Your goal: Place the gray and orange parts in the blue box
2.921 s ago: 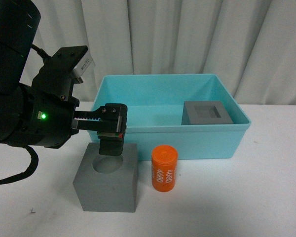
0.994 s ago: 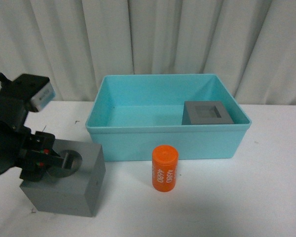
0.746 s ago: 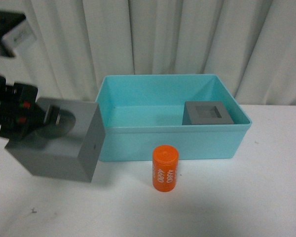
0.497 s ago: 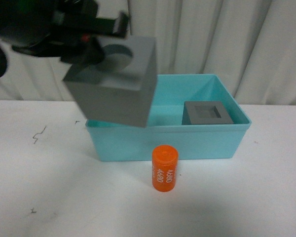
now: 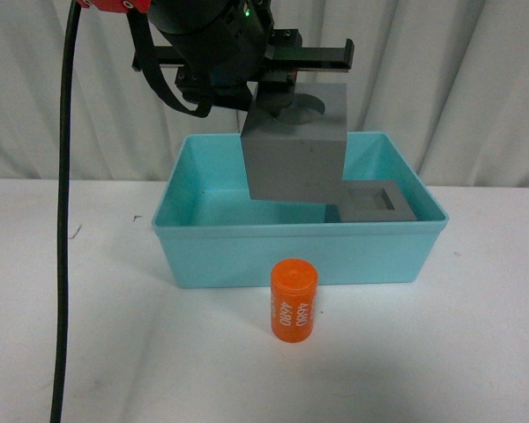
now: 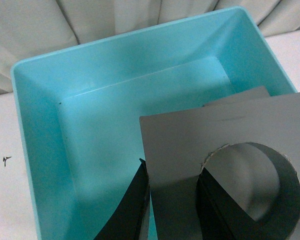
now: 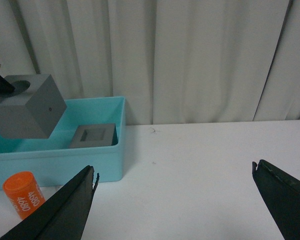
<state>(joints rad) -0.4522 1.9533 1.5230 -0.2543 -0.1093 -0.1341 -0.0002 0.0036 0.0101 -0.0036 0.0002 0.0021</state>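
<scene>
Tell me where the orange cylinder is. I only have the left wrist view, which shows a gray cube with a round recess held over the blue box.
Observer: The orange cylinder stands upright on the table, in front of the blue box and outside it.
Operator: How high is the cube I'm looking at?
Observer: The gray cube with a round recess hangs tilted in the air, most of it above the box rim.
Operator: What about the right arm?
Observer: The right gripper is open. Its fingers are wide apart over bare table and hold nothing.
</scene>
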